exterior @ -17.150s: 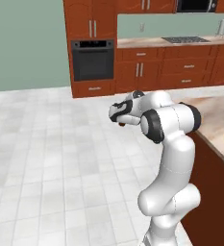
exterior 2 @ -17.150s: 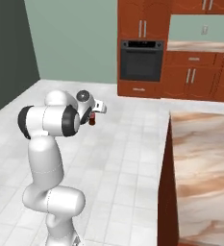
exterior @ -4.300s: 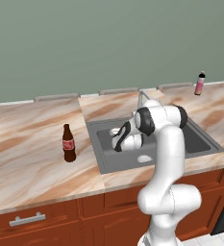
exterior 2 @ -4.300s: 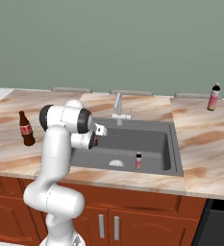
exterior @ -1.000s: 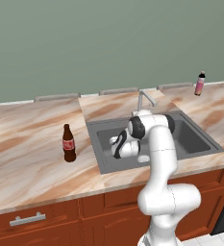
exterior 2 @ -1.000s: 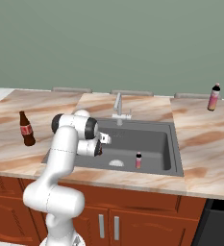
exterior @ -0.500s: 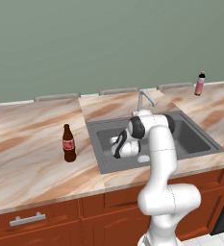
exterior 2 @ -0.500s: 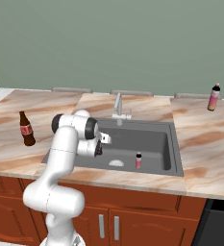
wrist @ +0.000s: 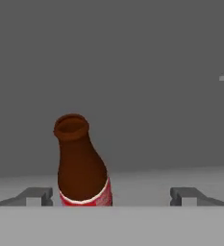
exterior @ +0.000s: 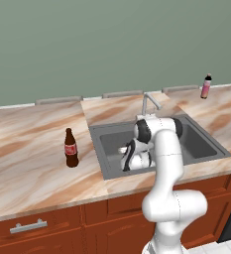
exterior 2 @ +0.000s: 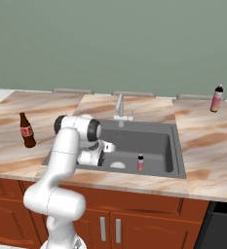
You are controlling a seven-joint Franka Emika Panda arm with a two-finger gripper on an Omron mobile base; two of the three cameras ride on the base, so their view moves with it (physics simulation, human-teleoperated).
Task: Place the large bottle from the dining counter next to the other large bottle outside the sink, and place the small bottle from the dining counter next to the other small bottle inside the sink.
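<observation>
The small brown bottle (wrist: 80,166) with a red label stands upright on the sink floor between my gripper's (wrist: 111,196) wide-open jaws, nearer the left fingertip (wrist: 36,194) and clear of the right one. My gripper (exterior: 126,161) (exterior 2: 102,156) is low in the left half of the grey sink (exterior: 112,141) (exterior 2: 154,141). The other small bottle (exterior 2: 140,162) stands in the sink to the right of my hand. A tall dark brown bottle (exterior: 71,148) (exterior 2: 27,130) stands on the counter left of the sink. The pink-to-yellow gradient bottle (exterior: 205,86) (exterior 2: 216,98) stands far back right.
A curved silver faucet (exterior: 149,101) (exterior 2: 120,107) rises behind the basin, close to my arm. Marbled counter (exterior: 32,163) (exterior 2: 207,160) runs on both sides of the sink, against a green wall. Wood cabinets sit below.
The jaws have opened wide and let go of the small brown bottle, which now stands in the sink. The arm has moved slightly lower in the sink.
</observation>
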